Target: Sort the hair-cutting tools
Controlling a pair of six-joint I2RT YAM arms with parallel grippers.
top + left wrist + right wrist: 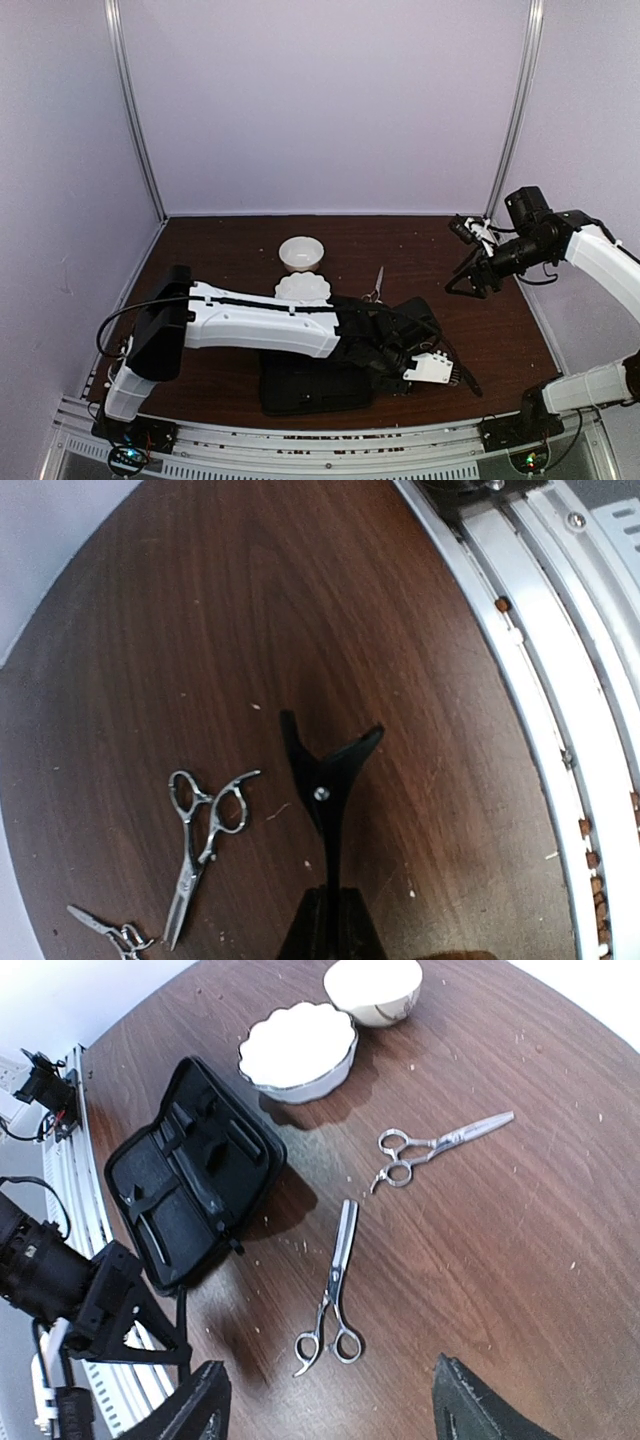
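Left jaws pinch a thin forked black tool [326, 785].

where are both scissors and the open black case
scissors nearer the bowls [441, 1143]: right wrist view, on the pivot
scissors nearer the camera [336, 1278]: right wrist view, on the pivot
black case [250, 1175]: right wrist view, right half of its lining

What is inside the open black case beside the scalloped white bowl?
The flat black rectangular fabric case lies open: dark straps and what look like slim black stick-like tools inside, no silver scissors. Dark on dark hides details; from above the left arm covers most of it.
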